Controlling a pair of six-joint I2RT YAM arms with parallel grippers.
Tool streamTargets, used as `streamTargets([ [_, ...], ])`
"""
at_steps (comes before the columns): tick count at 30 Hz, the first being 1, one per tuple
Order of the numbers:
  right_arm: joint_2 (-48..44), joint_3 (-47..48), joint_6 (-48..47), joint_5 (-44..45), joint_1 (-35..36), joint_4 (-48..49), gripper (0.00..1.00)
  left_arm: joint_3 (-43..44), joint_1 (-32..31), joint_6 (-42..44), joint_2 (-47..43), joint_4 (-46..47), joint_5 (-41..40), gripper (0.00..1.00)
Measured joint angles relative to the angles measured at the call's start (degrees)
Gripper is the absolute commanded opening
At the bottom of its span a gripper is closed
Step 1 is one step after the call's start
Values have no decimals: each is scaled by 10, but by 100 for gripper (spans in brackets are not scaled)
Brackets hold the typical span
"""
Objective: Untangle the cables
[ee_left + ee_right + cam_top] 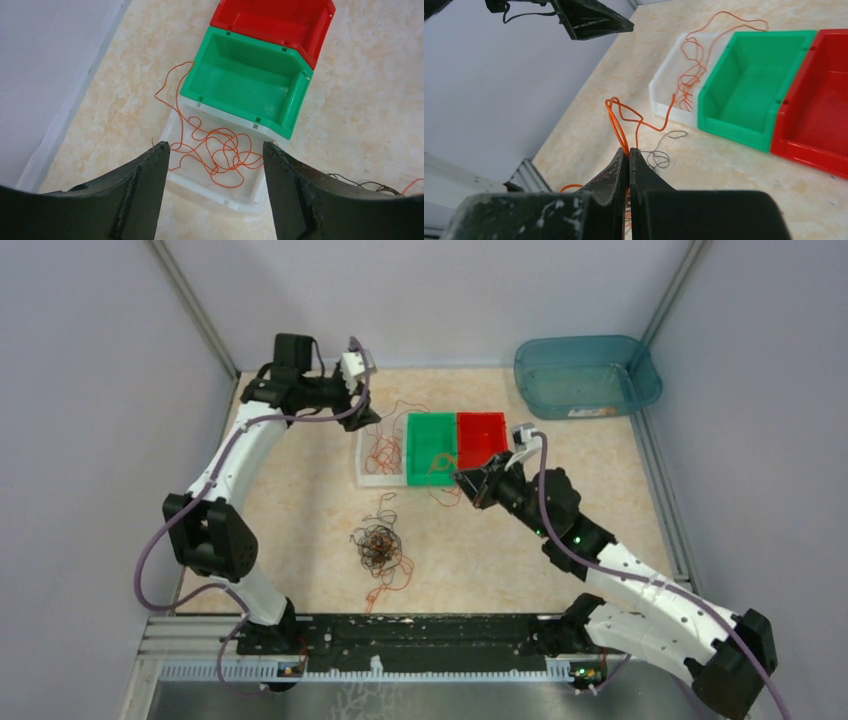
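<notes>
— From above, where are the cables?
— A dark tangle of cables (378,545) lies mid-table (300,520). An orange cable (380,452) sits in the white tray (380,481), left of the green bin (432,448).
— Left wrist?
— The left gripper (215,150) hangs spread wide above that tray (220,197), orange loops (222,152) inside.
— Right wrist?
— The right gripper (629,152) is pressed together, pinching orange cable (624,117) that runs toward the tray (664,92).
</notes>
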Motion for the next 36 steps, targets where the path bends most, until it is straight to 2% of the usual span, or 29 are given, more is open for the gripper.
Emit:
streamTargets([
  [5,92,49,66,-186,-98,47,0,-7,64,-24,-65,-26,79,77],
  [7,141,78,93,-253,-121,65,0,-22,80,-26,-93,-36,100,88],
  [8,162,92,103,-277,-129,70,0,-30,84,-27,-105,-40,106,96],
  [9,189,113,113,-308,-136,73,1,-37,86,-29,-115,-45,112,99],
  [11,249,164,126,-355,-145,78,0,-50,94,-36,-132,-54,123,100],
  [14,323,235,128,-377,-147,70,0,-57,106,-55,-143,-56,130,100],
  [17,383,307,96,-354,-146,32,0,-62,133,-89,-146,-48,131,100],
  [24,577,529,-26,-212,-113,-73,0,-78,169,-159,-151,-13,118,100],
  [35,819,709,-143,-14,-30,-209,0,-101,186,-209,-183,35,96,100],
  [36,833,721,-153,4,-23,-221,5,-103,187,-210,-186,39,96,100],
])
